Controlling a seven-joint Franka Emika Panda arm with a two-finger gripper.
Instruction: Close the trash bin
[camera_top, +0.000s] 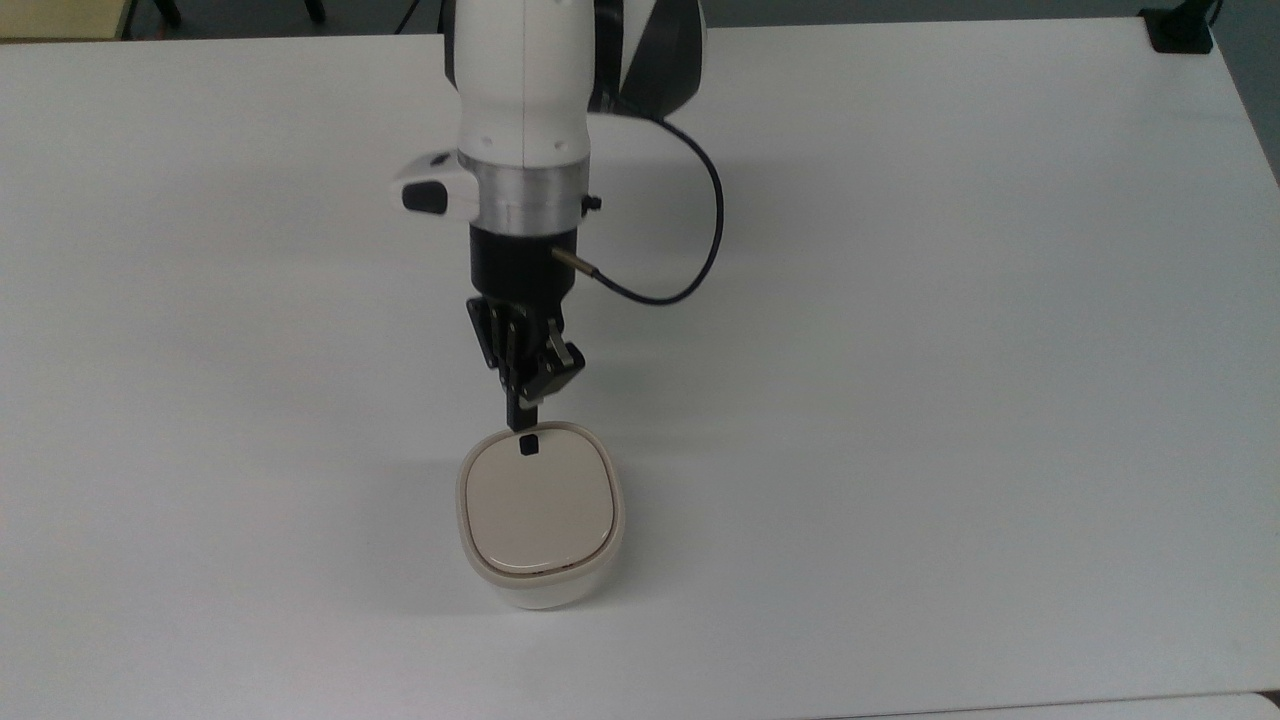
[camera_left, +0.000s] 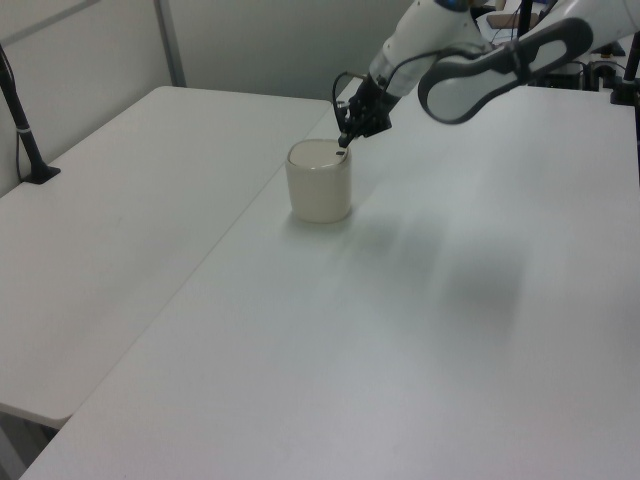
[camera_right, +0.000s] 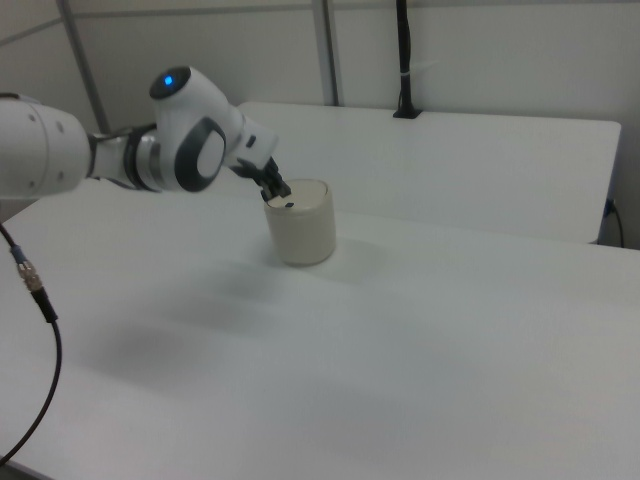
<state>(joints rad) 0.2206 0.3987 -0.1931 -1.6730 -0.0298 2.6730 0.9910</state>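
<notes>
White table (camera_top: 900, 350) carries the bin (camera_top: 540, 520), lid (camera_top: 538, 505) down flat. Gripper (camera_top: 521, 420), fingers together, hovers just above the lid's button (camera_top: 528, 444).

One trash bin (camera_top: 540, 520) stands on the white tabletop (camera_top: 950, 350), with one beige lid (camera_top: 538, 505) and one small black square button (camera_top: 528, 445) on that lid. One robot arm (camera_top: 525, 130) reaches in, carrying one pincer (camera_top: 523, 420) and one looping black cable (camera_top: 690, 250). The left view shows two tabletops side by side.
</notes>
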